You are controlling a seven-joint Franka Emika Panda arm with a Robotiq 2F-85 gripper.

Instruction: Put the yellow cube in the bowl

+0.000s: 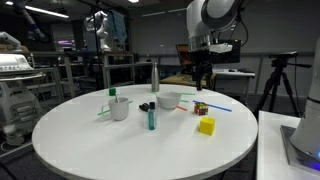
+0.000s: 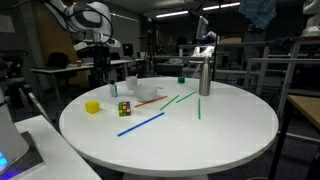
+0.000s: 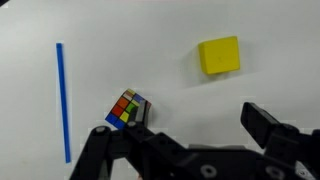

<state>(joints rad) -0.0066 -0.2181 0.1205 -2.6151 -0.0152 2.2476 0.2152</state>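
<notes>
The yellow cube (image 3: 219, 55) lies on the white table, in the upper right of the wrist view. It also shows in both exterior views (image 1: 206, 126) (image 2: 92, 107), near the table's edge. The white bowl (image 1: 169, 100) (image 2: 149, 92) stands farther in on the table, apart from the cube. My gripper (image 3: 185, 130) is open and empty. It hangs well above the table (image 1: 203, 78) (image 2: 108, 78), over the area near the cubes.
A multicoloured puzzle cube (image 3: 128, 109) (image 1: 200, 108) (image 2: 124, 108) lies beside the yellow cube. A blue stick (image 3: 63, 100) (image 2: 140, 124) and green sticks (image 2: 180, 98) lie flat. A pale mug, a small teal bottle (image 1: 151, 117) and a steel bottle (image 1: 154, 76) (image 2: 204, 75) stand nearby.
</notes>
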